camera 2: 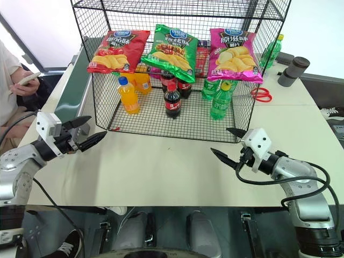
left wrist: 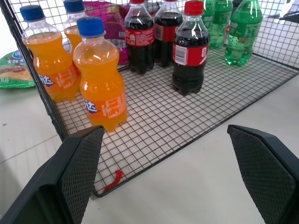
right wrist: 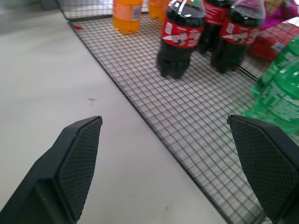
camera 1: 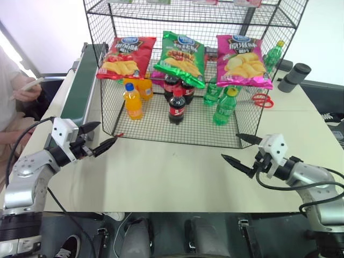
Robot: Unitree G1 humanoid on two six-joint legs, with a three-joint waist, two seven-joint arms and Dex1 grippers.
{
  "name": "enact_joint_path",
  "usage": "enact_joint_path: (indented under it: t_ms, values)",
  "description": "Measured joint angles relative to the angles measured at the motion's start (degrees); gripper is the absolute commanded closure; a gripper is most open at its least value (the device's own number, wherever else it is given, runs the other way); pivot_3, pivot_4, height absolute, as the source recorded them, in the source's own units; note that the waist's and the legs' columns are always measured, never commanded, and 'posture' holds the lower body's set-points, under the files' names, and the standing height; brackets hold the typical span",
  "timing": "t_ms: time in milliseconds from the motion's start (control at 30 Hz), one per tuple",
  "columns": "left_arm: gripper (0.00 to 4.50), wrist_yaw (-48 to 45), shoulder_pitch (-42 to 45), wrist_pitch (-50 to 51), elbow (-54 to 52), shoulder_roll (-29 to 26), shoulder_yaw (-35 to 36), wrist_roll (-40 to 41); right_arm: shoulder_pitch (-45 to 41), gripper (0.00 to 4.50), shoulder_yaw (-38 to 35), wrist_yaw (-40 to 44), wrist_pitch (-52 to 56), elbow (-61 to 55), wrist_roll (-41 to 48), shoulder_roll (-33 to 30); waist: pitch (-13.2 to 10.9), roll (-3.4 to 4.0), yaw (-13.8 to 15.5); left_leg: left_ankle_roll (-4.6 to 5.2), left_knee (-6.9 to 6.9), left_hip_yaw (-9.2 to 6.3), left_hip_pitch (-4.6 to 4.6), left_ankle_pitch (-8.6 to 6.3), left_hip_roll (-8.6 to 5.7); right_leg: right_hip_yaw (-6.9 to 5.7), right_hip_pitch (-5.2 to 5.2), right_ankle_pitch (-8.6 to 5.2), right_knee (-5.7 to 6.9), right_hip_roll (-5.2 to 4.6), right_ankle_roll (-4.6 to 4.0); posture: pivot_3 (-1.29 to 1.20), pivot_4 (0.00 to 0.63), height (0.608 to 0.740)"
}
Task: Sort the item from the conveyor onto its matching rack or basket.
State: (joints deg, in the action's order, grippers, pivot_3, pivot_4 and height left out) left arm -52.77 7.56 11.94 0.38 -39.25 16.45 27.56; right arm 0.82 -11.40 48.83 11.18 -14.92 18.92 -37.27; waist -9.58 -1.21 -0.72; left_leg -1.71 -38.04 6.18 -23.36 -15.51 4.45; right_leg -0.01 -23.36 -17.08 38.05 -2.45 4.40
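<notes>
The green crisp bag (camera 1: 180,58) leans on the middle shelf of the black wire rack (camera 1: 204,131), between a red bag (camera 1: 126,57) and a pink bag (camera 1: 241,60). The dark green conveyor (camera 1: 80,80) runs along the table's left side, beside the rack. My left gripper (camera 1: 107,133) hovers open over the table, just off the rack's front left corner. My right gripper (camera 1: 229,146) is open too, near the rack's front right corner, pointing inward. Neither holds anything.
On the rack's floor stand orange bottles (camera 1: 133,101), cola bottles (camera 1: 177,106) and green bottles (camera 1: 224,106). The edge of a green packet (left wrist: 14,70) lies beyond the rack's corner. Red scissors (camera 1: 262,100) and black cylinders (camera 1: 295,76) lie right. A person (camera 1: 16,91) sits at the left.
</notes>
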Motion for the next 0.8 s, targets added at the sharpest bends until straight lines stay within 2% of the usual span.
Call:
enact_joint_path:
  t_ms: [200, 400, 600, 800]
  values:
    - [0.00, -1.2, -0.8, -1.9, -0.2, 1.1, -0.2, -0.5, -0.2, 0.03, -0.1, 3.2, 2.0, 0.2, 3.7, -0.5, 0.0, 0.00, 0.0, 0.00, -0.01, 0.00, 0.00, 0.00, 0.00, 0.00, 0.01, 0.00, 0.00, 0.00, 0.00, 0.00, 0.150, 0.740]
    - [0.00, -1.5, -0.9, -0.5, -0.2, 1.0, -0.2, -0.6, -0.2, 0.03, -0.8, 4.0, 0.6, 2.2, 3.9, -1.2, 0.0, 0.00, 0.0, 0.00, -0.01, 0.00, 0.00, 0.00, 0.00, 0.00, 0.01, 0.00, 0.01, 0.00, 0.00, 0.00, 0.150, 0.740]
    - [0.00, -2.4, 0.4, -5.0, 4.7, 0.9, -2.2, -4.3, 0.2, 0.03, -0.9, 5.1, -0.8, 3.2, 3.9, -1.6, 0.0, 0.01, 0.0, 0.00, -0.02, 0.01, 0.01, 0.00, -0.02, -0.01, 0.02, 0.00, 0.03, 0.00, 0.01, 0.00, 0.150, 0.740]
    - [0.00, -2.4, 0.7, -6.3, 5.3, 1.0, -2.5, -4.5, 1.0, 0.03, -0.9, 5.7, -3.4, 5.5, 2.9, -2.1, 0.0, 0.01, 0.0, 0.00, -0.03, 0.02, 0.02, 0.00, -0.01, 0.00, 0.02, 0.00, 0.04, 0.00, 0.01, 0.00, 0.150, 0.740]
